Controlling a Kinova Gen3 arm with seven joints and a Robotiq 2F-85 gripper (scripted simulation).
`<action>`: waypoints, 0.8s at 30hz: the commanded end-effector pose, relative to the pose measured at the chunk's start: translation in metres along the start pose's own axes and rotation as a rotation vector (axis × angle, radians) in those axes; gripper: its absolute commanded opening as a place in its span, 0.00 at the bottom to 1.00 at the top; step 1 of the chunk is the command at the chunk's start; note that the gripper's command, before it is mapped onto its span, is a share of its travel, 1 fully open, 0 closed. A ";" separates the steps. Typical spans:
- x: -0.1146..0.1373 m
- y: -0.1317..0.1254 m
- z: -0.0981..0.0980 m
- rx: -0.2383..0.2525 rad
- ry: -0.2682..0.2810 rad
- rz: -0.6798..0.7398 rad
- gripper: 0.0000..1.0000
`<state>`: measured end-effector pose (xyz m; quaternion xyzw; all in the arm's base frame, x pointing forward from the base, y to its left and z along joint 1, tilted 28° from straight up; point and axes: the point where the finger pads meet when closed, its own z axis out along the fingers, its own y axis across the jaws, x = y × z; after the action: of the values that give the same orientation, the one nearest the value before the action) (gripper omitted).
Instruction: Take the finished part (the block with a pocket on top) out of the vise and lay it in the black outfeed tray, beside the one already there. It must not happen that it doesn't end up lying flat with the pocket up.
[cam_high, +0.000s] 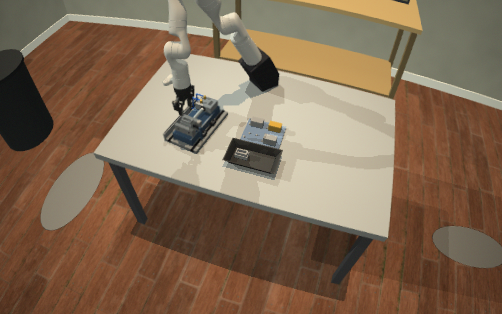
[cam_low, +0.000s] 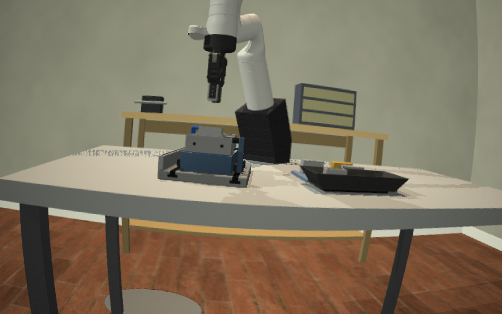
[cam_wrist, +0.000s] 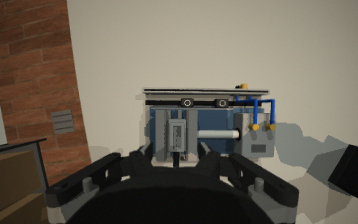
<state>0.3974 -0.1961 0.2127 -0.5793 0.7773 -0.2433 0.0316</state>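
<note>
One Part Still Clamped, Hand Spread Above the Vise

One finished part (cam_wrist: 176, 135) sits upright in the vise (cam_high: 196, 122), gripped between the steel faces so its pocketed top faces up. The hand (cam_low: 214, 96) hangs well above it, pointing straight down with its fingers spread and nothing between them, which suits a descent that straddles the block. In the wrist view the part lies just ahead of the gap between the fingers, so the approach looks nearly lined up. Across the tabletop (cam_high: 330, 165), the black outfeed tray (cam_high: 253, 156) holds one earlier part (cam_high: 241, 153) at its left end, leaving bare floor beside it for the second block. Behind the tray, a blue fixture plate (cam_high: 264, 131) carries raw blocks.
</note>
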 end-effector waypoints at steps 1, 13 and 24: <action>0.001 0.002 0.006 -0.007 0.004 0.000 0.67; 0.002 0.002 0.025 -0.007 0.004 0.000 0.67; 0.002 0.002 0.042 -0.007 0.004 0.000 0.67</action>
<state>0.4104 -0.2089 0.1796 -0.5798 0.7769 -0.2436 0.0320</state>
